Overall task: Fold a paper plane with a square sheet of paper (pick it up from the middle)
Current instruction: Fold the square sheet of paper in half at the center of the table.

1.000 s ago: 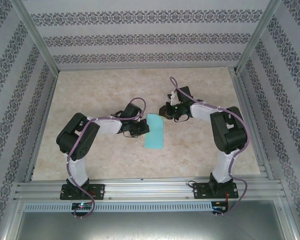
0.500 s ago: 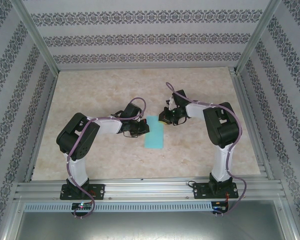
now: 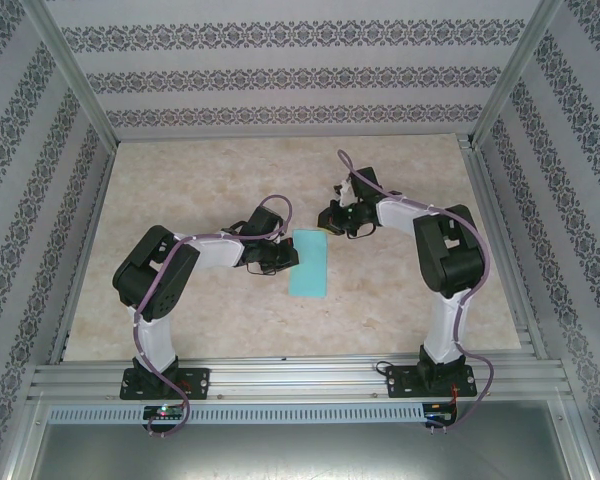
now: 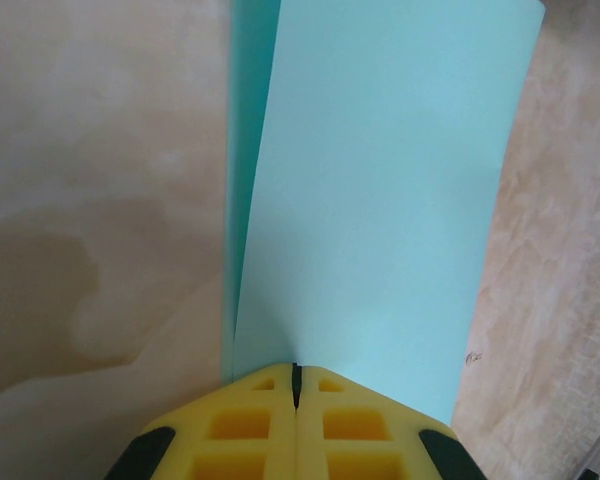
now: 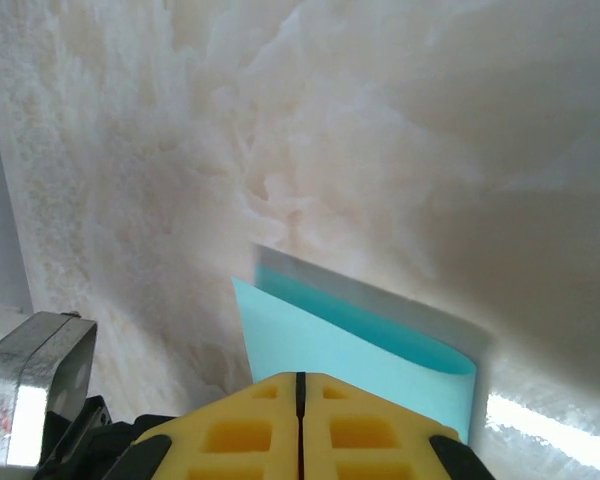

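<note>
The square sheet of paper (image 3: pixel 309 262) is turquoise and lies on the table folded in half into a tall narrow rectangle. My left gripper (image 3: pixel 288 258) is shut, its yellow tips resting at the sheet's left long edge. In the left wrist view the paper (image 4: pixel 380 200) runs away from the left gripper (image 4: pixel 296 372), its top layer slightly skewed over the lower one. My right gripper (image 3: pixel 324 224) is shut and hovers by the sheet's far right corner. From the right wrist the paper (image 5: pixel 350 350) shows its two layers gaping a little, just beyond the right gripper (image 5: pixel 300 378).
The marble-look tabletop (image 3: pixel 180 180) is bare around the paper. Aluminium frame rails (image 3: pixel 280 375) run along the near edge and the right side. Patterned walls enclose the cell.
The right gripper dipped toward the sheet's far right corner half a second ago and has since drawn back slightly away from it. The left arm and the paper have stayed put.
</note>
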Tool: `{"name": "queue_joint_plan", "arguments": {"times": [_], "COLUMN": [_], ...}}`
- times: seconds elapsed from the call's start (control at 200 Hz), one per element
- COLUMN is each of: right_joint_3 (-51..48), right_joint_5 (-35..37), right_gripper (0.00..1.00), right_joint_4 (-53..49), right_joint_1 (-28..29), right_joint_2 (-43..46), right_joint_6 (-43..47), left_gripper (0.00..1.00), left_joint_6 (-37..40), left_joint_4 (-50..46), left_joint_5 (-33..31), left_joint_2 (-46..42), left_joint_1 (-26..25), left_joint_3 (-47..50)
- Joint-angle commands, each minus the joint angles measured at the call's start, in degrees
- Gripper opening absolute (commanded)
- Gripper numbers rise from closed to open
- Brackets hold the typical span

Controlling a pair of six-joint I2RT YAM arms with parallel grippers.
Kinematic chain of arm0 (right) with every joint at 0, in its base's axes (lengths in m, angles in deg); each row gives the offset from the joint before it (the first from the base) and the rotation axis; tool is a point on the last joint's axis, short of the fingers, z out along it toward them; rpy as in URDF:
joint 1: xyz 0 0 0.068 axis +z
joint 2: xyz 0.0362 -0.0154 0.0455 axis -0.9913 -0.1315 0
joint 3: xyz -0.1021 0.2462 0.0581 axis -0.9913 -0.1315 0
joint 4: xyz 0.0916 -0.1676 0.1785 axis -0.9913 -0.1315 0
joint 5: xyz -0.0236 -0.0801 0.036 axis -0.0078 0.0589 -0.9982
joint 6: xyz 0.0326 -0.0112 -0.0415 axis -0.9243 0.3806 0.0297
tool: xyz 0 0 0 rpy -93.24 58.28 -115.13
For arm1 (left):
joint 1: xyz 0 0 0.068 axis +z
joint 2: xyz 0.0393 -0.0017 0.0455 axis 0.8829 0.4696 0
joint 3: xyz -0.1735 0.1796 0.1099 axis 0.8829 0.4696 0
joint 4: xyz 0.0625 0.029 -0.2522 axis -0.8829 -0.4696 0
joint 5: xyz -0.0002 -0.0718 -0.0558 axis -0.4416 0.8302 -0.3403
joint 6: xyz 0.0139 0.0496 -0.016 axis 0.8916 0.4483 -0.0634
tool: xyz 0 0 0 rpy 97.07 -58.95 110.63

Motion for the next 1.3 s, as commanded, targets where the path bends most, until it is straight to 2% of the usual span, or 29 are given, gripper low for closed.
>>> {"name": "queue_joint_plan", "arguments": {"times": [0.0,0.245,0.55,0.714,1.049,1.294], "right_joint_3": [0.48,-0.32,0.27,-0.08,-3.70,-2.43], "right_joint_5": [0.72,2.93,-1.40,-1.80,1.98,0.59], "right_gripper": [0.08,0.08,0.08,0.08,0.08,0.09], "right_joint_4": [-1.43,-2.12,1.61,2.42,3.81,1.19], "right_joint_1": [0.21,0.05,-0.86,-0.68,-0.60,-0.70], "right_joint_2": [-3.29,-5.84,0.94,-1.73,-6.43,0.83], "right_joint_6": [-0.57,-1.03,-1.77,-1.91,-2.15,-1.04], "left_gripper": [0.00,0.00,0.00,0.00,0.00,0.00], "left_joint_6": [1.61,1.76,1.89,1.85,2.13,2.01], "left_joint_4": [-7.22,-7.32,-7.71,-7.66,-7.88,-7.83], "left_joint_5": [-1.78,-1.75,-1.82,-1.75,-1.56,-1.63], "left_joint_2": [3.00,2.89,2.91,3.09,3.09,3.12], "left_joint_1": [-0.67,-0.67,-0.66,-0.66,-0.68,-0.67], "left_joint_3": [0.86,0.87,0.62,0.43,0.49,0.42]}}
